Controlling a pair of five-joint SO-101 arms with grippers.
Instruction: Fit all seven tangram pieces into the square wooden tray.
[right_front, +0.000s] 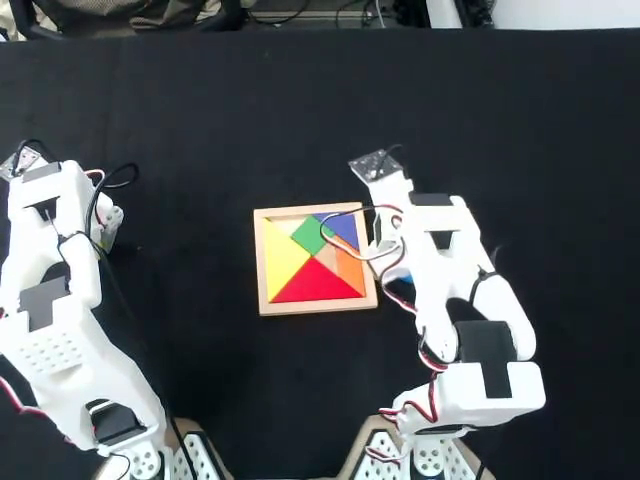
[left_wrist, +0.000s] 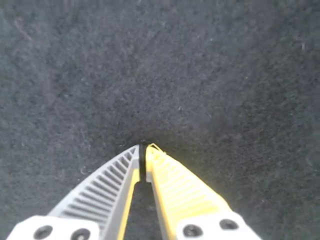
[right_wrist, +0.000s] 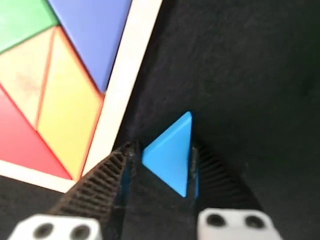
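Left arm: over by the worktop's (right_front: 200, 120) left edge, folded up from its base at the near edge, wrist tipped down at the black cloth.
Left gripper (left_wrist: 142, 148): closed right up, the grey and yellow fingers meeting at the tips with nothing between them. It sits well apart from the tray.
Tray (right_front: 262, 262): mid-worktop, lying square to the worktop's edges.
Pieces in tray: the yellow triangle (right_front: 280, 258) fills the left side and the red triangle (right_front: 318, 285) fills the near side. The green square (right_front: 312, 237) sits toward the far rim, the blue triangle (right_front: 342, 230) is in the far right corner, and the orange parallelogram (right_front: 352, 270) lies along the right rim. There is a pale patch at the far rim; whether it is a piece or bare wood, I cannot tell.
Right arm: up from the near edge, elbow bent, hunched right alongside the tray's right rim.
Right gripper (right_front: 397, 275): part open, the black fingers clamped on either side of the light blue triangle, just off the tray's near right corner.
Light blue triangle (right_wrist: 170, 157): outside the tray, over the cloth, flat face up to the wrist camera. Its long side runs along one finger and its square corner presses the other. One sharp tip points out past the fingertips. Whether it is lifted or resting, I cannot tell.
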